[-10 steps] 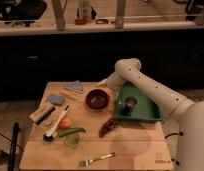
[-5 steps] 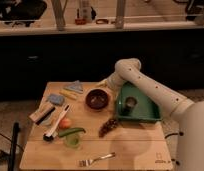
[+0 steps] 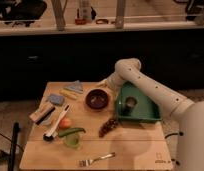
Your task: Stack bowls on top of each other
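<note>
One dark maroon bowl [image 3: 97, 99] sits upright on the wooden table [image 3: 130, 150], just left of the green tub. I cannot make out a second bowl as a separate thing. The white arm [image 3: 150, 90] reaches in from the right, over the tub's back edge. My gripper [image 3: 105, 84] is at the arm's end, just behind and to the right of the bowl, near the table's back edge.
The green rectangular tub [image 3: 145, 114] holds a small dark cup [image 3: 129, 104]. Grapes [image 3: 109, 127] lie in front of the bowl, and a fork [image 3: 97, 159] lies near the front edge. To the left are a brush [image 3: 57, 127], an orange fruit [image 3: 65, 122], green items [image 3: 71, 134] and a blue sponge [image 3: 56, 99].
</note>
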